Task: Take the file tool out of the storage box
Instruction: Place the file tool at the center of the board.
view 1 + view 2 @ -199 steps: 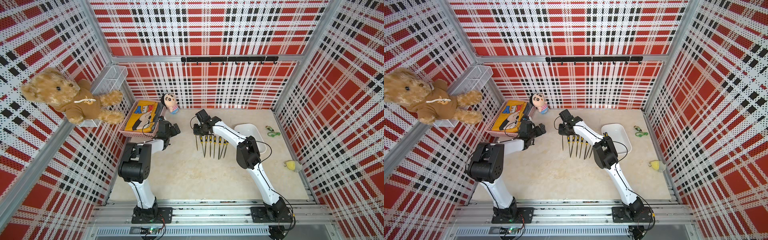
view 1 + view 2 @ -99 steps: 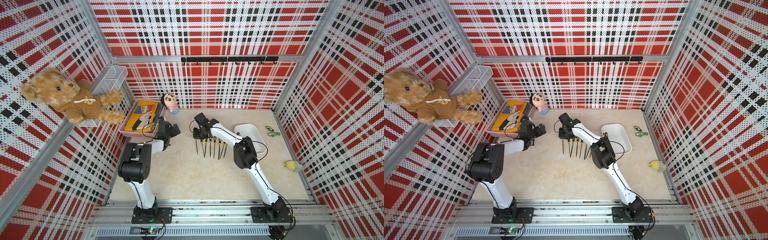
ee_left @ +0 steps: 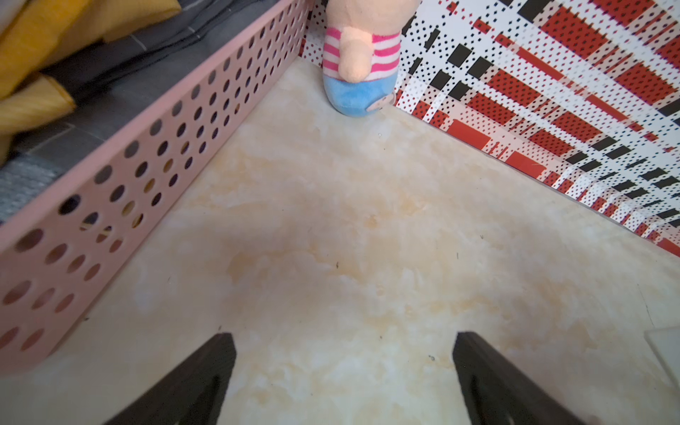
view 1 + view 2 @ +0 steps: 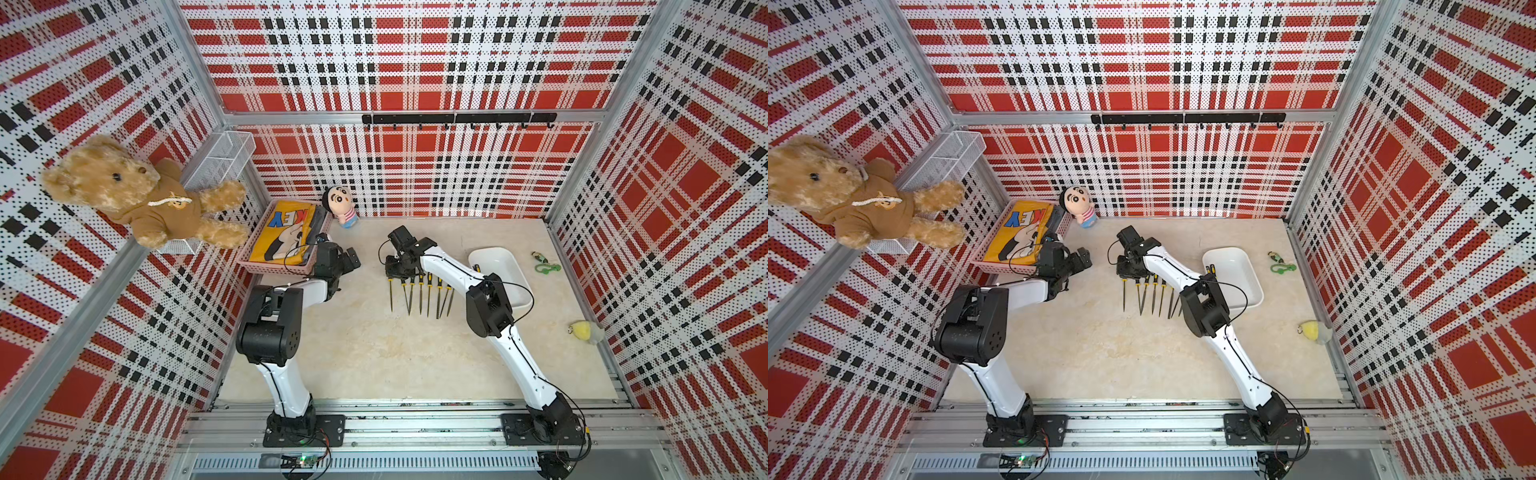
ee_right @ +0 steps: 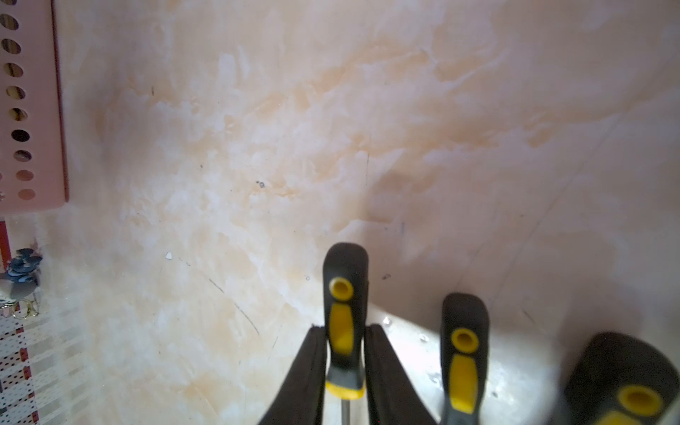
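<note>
Right now my right tool (image 5: 344, 327) sits narrow around the black-and-yellow handle of a slim steel file (image 5: 345, 272), gripping or not I cannot tell, laid on the beige marbled desk (image 4: 374, 353) to extend the neat row (image 4: 420, 295) near the white plastic storage box (image 4: 503, 262).

Right gripper (image 5: 344, 328) at file handle (image 5: 345, 272) on marble surface (image 5: 257, 147).
Jaws flank it closely; two more handles (image 5: 464, 342) alongside; pink basket (image 5: 29, 110) corner.

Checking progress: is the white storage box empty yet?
Not empty. In both top views the storage box has a black-and-yellow file handle showing inside its rim. How many remain, cannot tell.
</note>
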`<state>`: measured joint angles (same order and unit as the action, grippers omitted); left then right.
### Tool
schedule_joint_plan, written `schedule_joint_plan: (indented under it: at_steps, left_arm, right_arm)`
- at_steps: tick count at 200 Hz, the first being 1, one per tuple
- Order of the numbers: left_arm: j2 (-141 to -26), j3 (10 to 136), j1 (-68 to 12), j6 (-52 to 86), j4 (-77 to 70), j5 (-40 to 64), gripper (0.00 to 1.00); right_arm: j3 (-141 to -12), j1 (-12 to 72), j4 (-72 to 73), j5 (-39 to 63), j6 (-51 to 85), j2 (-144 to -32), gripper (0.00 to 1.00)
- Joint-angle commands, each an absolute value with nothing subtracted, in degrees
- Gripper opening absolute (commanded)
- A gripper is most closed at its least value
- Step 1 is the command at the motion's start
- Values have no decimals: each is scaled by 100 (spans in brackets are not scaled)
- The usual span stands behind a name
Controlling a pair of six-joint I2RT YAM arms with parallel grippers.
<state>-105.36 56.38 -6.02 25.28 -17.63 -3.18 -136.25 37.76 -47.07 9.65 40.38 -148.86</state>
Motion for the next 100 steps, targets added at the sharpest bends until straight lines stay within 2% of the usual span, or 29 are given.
schedule_joint_plan:
  at_steps: [1, 14, 42, 72, 100]
  left_arm:
    - [-10433, 5658, -535, 2490, -1876, -239, 99]
    - [-10433, 5652, -541, 2487, -1872, -240, 99]
    - [-10415, 5644, -539, 2479, -1848, -241, 99]
    - [-10397, 5626, -527, 2465, -1828, -244, 99]
    - [-10426, 5659, -545, 2470, -1820, -214, 99]
  right_arm:
    - [-13768, 3814, -4781, 924, 4017, -14982, 29]
    - [-13762, 3814, -4755, 909, 3993, -14967, 33]
    - [-13667, 3816, -4638, 761, 3879, -14721, 34]
    - [-13434, 3737, -4294, 532, 3631, -13995, 35]
    - [-12932, 3293, -4096, 277, 3409, -13098, 35]
